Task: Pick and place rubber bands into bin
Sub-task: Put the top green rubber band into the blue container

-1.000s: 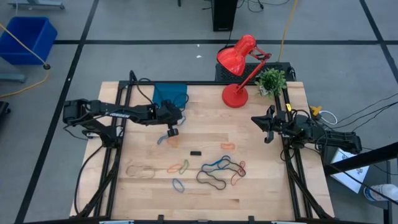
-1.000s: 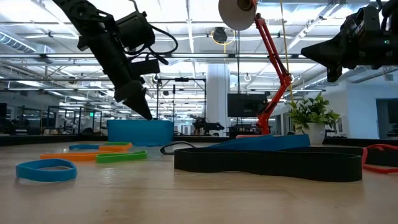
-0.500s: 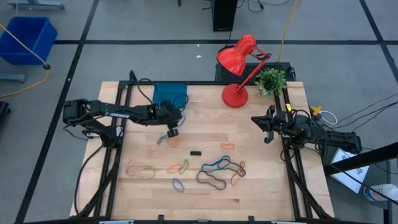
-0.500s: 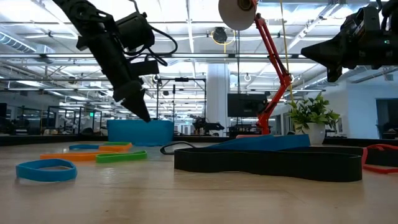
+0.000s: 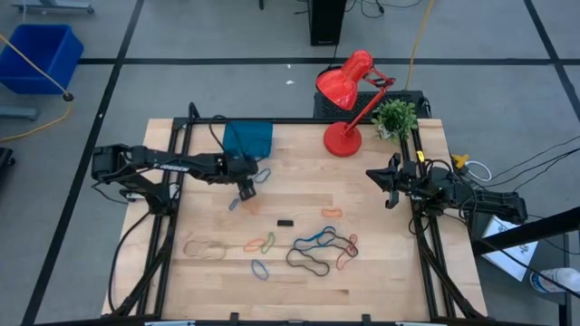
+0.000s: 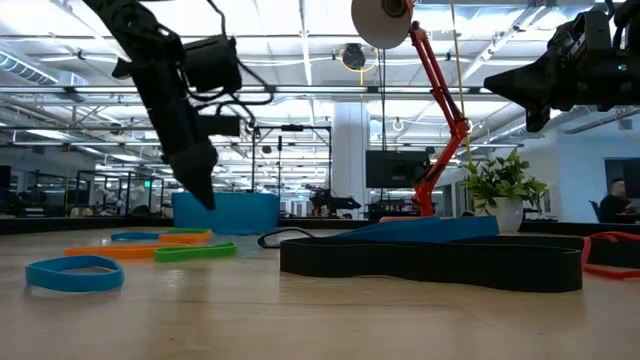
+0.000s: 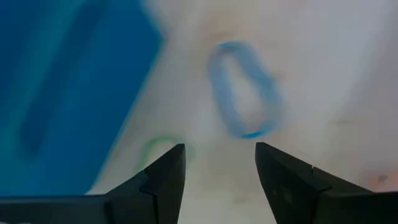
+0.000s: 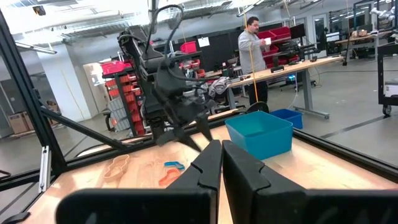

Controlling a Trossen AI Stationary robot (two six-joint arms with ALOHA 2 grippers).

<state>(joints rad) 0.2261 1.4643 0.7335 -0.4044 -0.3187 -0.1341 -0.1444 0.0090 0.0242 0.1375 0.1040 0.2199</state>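
The teal bin (image 5: 247, 139) stands at the table's far edge, left of centre. My left gripper (image 5: 245, 192) hangs open just near of the bin, pointing steeply down, nothing between its fingers (image 7: 219, 168). A blue rubber band (image 7: 242, 90) lies flat on the wood beside the bin (image 7: 62, 93), off its near right corner (image 5: 263, 175). A green band (image 7: 158, 149) lies under the fingertips. More rubber bands lie across the table's near half: tan (image 5: 204, 247), orange and green (image 5: 261, 243), black (image 5: 308, 261), red (image 5: 347, 254). My right gripper (image 5: 390, 186) waits shut at the right edge.
A red desk lamp (image 5: 344, 100) and a small potted plant (image 5: 394, 118) stand at the far right of the table. A small black piece (image 5: 285, 222) lies mid-table. A bright blue crate (image 5: 36, 54) sits on the floor. A person (image 8: 252, 43) stands in the room beyond.
My left gripper has opened, tipped more steeply down and rolled, staying just near of the bin. A blue band now lies on the wood off the bin's near right corner.
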